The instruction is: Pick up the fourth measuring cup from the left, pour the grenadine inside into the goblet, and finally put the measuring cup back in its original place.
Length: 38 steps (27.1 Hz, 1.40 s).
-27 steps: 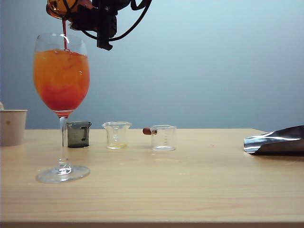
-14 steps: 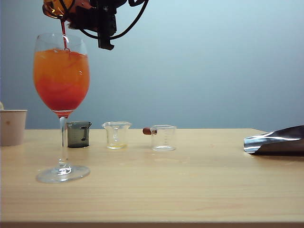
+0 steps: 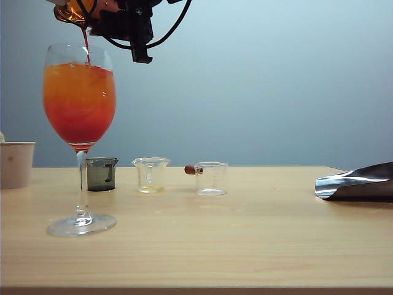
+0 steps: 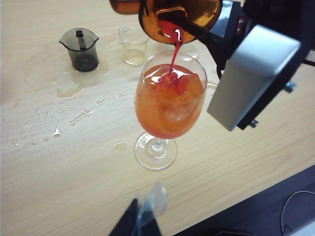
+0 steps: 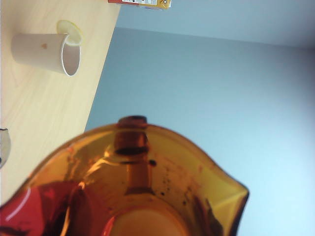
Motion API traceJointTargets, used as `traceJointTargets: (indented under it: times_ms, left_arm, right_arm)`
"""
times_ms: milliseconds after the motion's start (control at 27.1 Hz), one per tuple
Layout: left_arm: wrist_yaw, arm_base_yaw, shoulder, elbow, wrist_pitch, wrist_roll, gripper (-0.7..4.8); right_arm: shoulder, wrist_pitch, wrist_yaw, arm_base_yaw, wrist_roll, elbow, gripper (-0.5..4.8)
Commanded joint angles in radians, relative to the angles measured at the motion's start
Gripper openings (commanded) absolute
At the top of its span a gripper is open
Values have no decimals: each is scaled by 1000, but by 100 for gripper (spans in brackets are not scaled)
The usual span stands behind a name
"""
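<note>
A: Right gripper (image 3: 101,15) state?
B: Fingers were clamped on the fourth measuring cup (image 4: 172,17), held tipped directly above the goblet (image 4: 170,105) so the spout cleared the rim.
A: Grenadine (image 4: 173,46)?
B: Thin red stream was falling into the goblet, sinking under the orange drink.
A: Left gripper (image 4: 147,216)?
B: Parked high, looking down on the goblet; fingertips looked nearly together, nothing held.

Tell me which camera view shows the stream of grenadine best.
The left wrist view: the grenadine runs as a red thread from the fourth measuring cup, held tilted by the right gripper, into the goblet. The exterior view shows only a thin streak. The right wrist view shows just red pooled at the cup's lip.
</note>
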Motion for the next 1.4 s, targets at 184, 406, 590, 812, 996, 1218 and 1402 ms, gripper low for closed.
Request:
traceJointTargets:
  times_ms: [184,406,590,812,996,1218,1402]
  left_arm:
    - [-3,1,-1,3,4,-3,-4]
    - [-3,1,-1,3,4,-3,-4]
    - [-3,1,-1,3,4,-3,-5]
    - [-3,1,-1,3,4,-3,-5]
    - [-3,1,-1,3,4,-3,-4]
    - [-3,1,-1,3,4,-3,-4]
    - [-3,1,-1,3,4,-3,-5]
  right_arm:
    - [-7,48,1,3,-82,9,156]
    - [-7,79,1,14,-135,9,156]
    - [-7,100,0,15,-229,9,156]
    - [-7,127,1,15,-241,9,156]
    - [-7,143,-4,15,-241,8,156]
    - [-7,175,-8,14,-289,8,156]
    - [-7,181,-11,14,-353,9,156]
